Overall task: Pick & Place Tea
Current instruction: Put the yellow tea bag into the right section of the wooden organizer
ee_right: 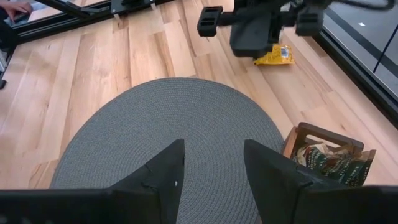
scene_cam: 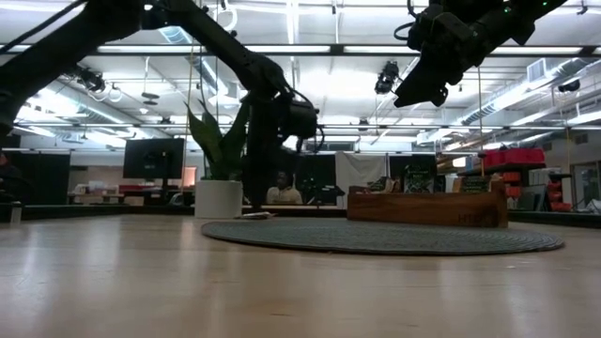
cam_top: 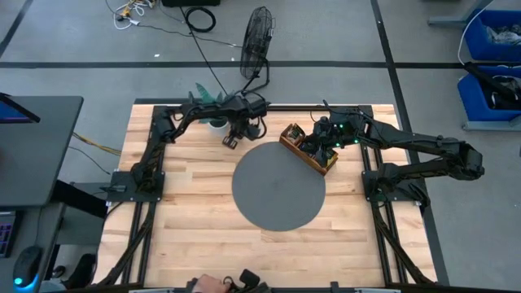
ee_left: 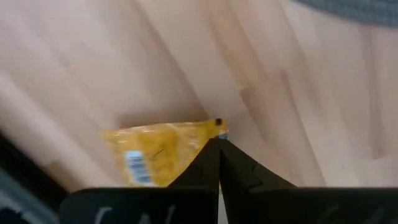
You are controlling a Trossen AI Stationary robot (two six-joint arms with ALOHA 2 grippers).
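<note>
A yellow tea packet lies flat on the wood near the table's far edge, beside the potted plant; the right wrist view shows the packet too. My left gripper is down at it, shut on its corner. The brown wooden tray stands at the grey round mat's far right rim and holds dark packets. My right gripper hangs open high above the tray and touches nothing. My left gripper pinches the yellow packet by the corner that points to its fingertips. The fingers come from above, pointing almost straight down. The rest of the packet lies flat on the wood. Whether the corner is lifted does not show.
The grey round mat fills the table's middle. The plant in its white pot stands right beside the left gripper. A fan stands on the floor beyond the far edge. A person's hand shows at the near edge.
</note>
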